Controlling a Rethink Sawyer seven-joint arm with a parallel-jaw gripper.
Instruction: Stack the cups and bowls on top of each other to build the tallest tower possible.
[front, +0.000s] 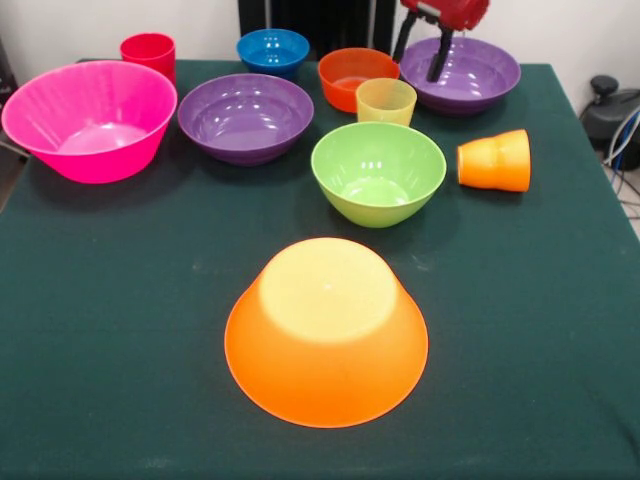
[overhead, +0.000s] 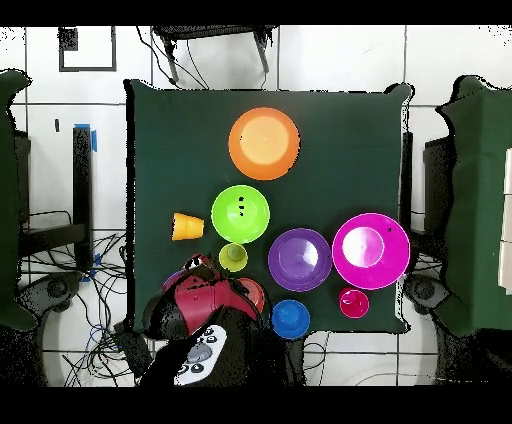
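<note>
No readable text, labels, brands or numbers on anything shown.

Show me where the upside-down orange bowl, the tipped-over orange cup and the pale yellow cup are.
big orange bowl (front: 326, 335), front view, on its upturned side wall.
orange cup (front: 495, 160), front view, on its side wall as it lies.
pale yellow cup (front: 386, 102), front view, on its outer wall below the rim.

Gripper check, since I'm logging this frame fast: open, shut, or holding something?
Gripper: open, holding nothing; its fingers hang spread over the far purple bowl.
</note>
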